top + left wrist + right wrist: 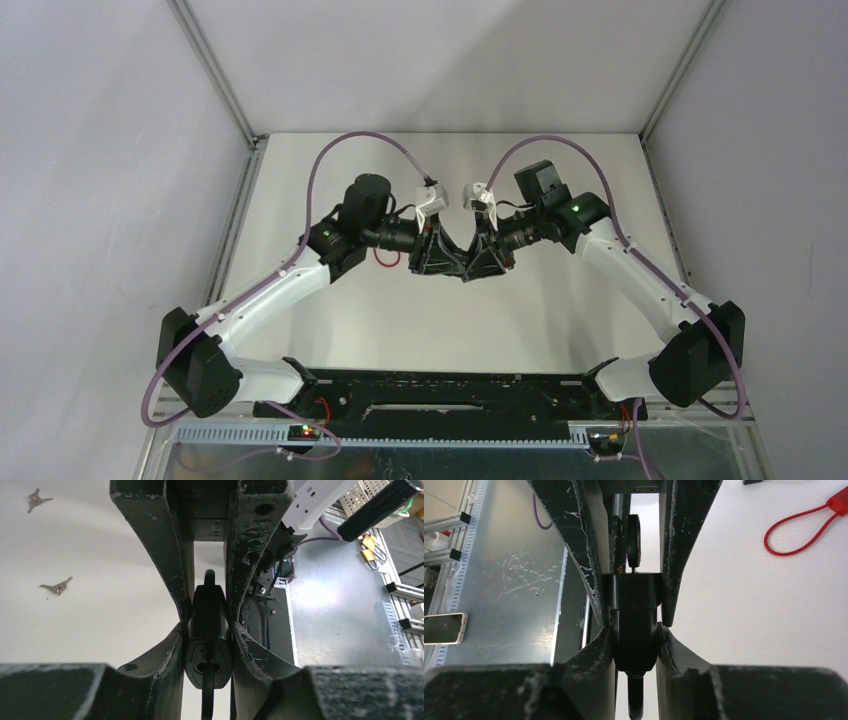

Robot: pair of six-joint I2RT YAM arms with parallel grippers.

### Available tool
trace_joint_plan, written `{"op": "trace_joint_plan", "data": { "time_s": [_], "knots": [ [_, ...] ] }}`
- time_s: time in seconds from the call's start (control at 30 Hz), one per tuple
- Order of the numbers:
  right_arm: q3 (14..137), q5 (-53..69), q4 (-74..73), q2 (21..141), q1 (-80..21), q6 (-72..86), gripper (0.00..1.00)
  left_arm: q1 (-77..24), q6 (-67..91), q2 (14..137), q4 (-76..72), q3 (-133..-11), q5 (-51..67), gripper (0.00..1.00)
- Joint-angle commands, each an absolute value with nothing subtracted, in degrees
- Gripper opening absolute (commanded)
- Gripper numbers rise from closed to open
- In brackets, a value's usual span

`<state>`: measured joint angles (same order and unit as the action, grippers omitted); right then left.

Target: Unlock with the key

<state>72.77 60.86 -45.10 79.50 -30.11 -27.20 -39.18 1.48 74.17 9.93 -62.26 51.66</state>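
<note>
- Location: the padlock (631, 592) hangs between the two claws, which meet tip to tip over the middle of the table (560, 330).
- Left gripper (207, 632): pinched on the keyhole end of the padlock body.
- Right gripper (634, 630): pressed onto the narrower shackle end, with both fingers touching the body. The shackle loop points back toward its wrist.
- Key (633, 537): appears seated in the keyhole. Its dark head stands out of the lock on the left claw's side, between that claw's fingers, and nothing grips it.
- Step in hand: probably a shared hold, so that the right claw can carry the lock alone.
- Next move, as judged:
  - Let the left claw spread and back off along the lock's axis.
  - Close it on the key head.
  - Roll the wrist while the right claw holds the body steady.
- Spare keys (56, 586) lie on the table, well apart.
</note>
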Motion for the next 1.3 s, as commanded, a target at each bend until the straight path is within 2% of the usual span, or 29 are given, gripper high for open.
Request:
{"op": "trace_joint_plan", "data": {
  "time_s": [0.0,0.07,0.27,0.37,0.43,0.53,0.73,0.97,1.27],
  "knots": [
    [73.0,63.8,-44.1,78.5,-29.7,-26.8,0.0,-39.2,0.5,72.9,6.4,-61.9,52.2,0.1],
    [72.9,64.0,-44.7,78.5,-29.7,-27.4,0.0,-39.1,-0.2,73.1,7.6,-62.6,51.5,0.24],
    [72.7,63.7,-47.9,78.2,-29.6,-29.9,0.0,-38.2,-8.6,73.3,17.2,-67.6,48.4,0.58],
    [71.2,63.2,-47.3,77.4,-29.5,-30.0,0.0,-37.4,-13.6,72.9,22.8,-70.4,47.1,0.68],
    [70.3,63.2,-46.8,77.0,-29.2,-29.8,0.0,-37.3,-18.0,72.5,26.8,-72.4,46.3,0.72],
    [69.9,63.3,-46.5,76.7,-28.7,-29.5,0.0,-37.3,-23.5,72.5,32.4,-74.7,45.1,0.72],
    [69.9,64.5,-46.1,77.1,-28.3,-28.8,0.0,-39.1,-34.0,74.2,44.0,-78.8,40.6,0.67],
    [69.9,65.9,-45.8,78.1,-28.1,-28.1,0.0,-46.6,-41.0,73.7,43.3,-76.9,30.3,0.64],
    [69.9,65.9,-46.3,78.2,-28.1,-28.4,0.0,-49.8,-41.5,75.0,41.4,-76.3,26.0,0.51]
  ]
}}
